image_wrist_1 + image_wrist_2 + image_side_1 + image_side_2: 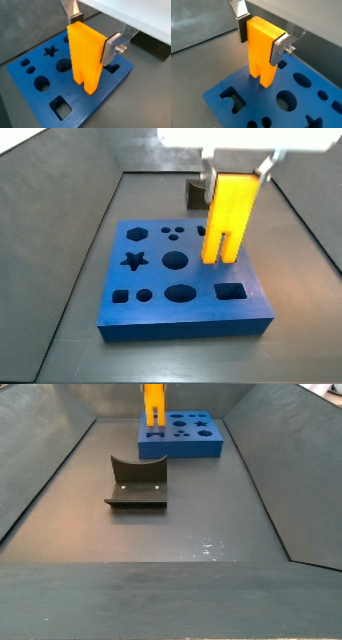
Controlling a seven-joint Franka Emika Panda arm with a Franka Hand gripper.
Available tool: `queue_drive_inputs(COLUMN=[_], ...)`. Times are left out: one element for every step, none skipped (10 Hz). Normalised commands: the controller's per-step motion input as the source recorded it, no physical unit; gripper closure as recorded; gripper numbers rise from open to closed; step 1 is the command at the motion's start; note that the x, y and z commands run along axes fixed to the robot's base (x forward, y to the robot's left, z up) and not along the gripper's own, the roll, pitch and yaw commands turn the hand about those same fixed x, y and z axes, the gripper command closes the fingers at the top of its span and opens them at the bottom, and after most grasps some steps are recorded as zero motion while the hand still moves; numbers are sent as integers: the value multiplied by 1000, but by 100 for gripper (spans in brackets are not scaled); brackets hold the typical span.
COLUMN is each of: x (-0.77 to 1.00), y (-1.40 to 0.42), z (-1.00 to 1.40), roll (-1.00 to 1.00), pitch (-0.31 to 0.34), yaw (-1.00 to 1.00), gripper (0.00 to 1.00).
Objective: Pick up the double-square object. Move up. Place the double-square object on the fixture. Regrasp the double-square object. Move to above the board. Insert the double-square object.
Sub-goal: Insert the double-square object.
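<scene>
My gripper [91,36] is shut on the double-square object [85,56], a yellow-orange block held upright with its two square prongs pointing down. It also shows in a wrist view [262,50] and in both side views [229,216] [154,404]. The silver fingers [278,50] clamp its upper part from both sides. The prongs' tips are in holes in the board [33,85], a thick blue slab with dark shaped holes, also seen in both side views [154,313] [194,439]. The fixture [136,484] stands apart from the board on the floor; in a side view [195,194] it sits behind the block.
Grey sloping walls [54,474] enclose the floor on both sides. The board's holes include a star [134,259], a hexagon [136,231], circles and a square [230,290]. Open floor [160,534] lies in front of the fixture.
</scene>
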Motion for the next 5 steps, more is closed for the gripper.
queue_drive_inputs(x=[0, 17, 0, 0, 0], y=[-106, -106, 29, 0, 0], z=[-926, -877, 0, 0, 0], roll=[197, 214, -47, 0, 0], pitch=[-71, -51, -10, 19, 0], yaw=[-146, -111, 0, 0, 0], gripper=[100, 100, 100, 100, 0])
